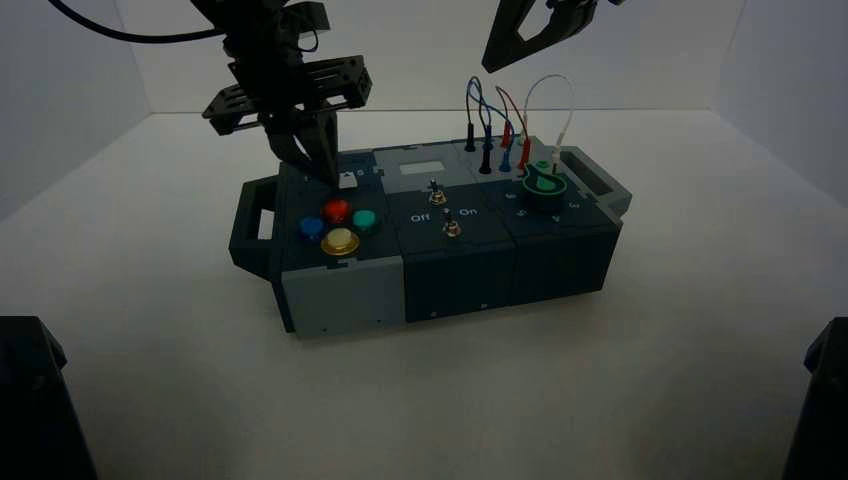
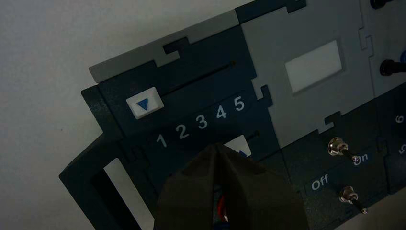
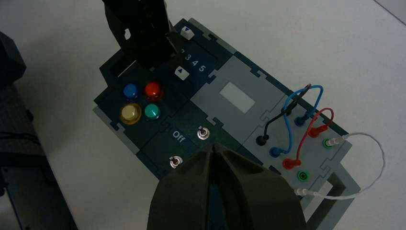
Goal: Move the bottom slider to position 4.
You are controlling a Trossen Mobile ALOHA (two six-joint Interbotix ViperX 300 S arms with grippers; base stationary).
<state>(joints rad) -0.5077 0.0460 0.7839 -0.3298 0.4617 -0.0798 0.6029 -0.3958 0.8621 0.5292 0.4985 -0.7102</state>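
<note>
The bottom slider's white cap rides the track under the printed row 1 to 5. It peeks out just past my left gripper's tips and is partly hidden by them. The digit 4 is plain to see, and the cap lies close to the 3 and 4; I cannot tell which it lines up with. My left gripper is shut, its point down on the box right beside the cap. My right gripper hangs shut, high over the box's back right, away from the sliders.
A second white cap sits at the far end of the upper track. Red, blue, green and yellow buttons lie in front of the sliders. Two metal toggles, a green knob and looped wires fill the box's right half.
</note>
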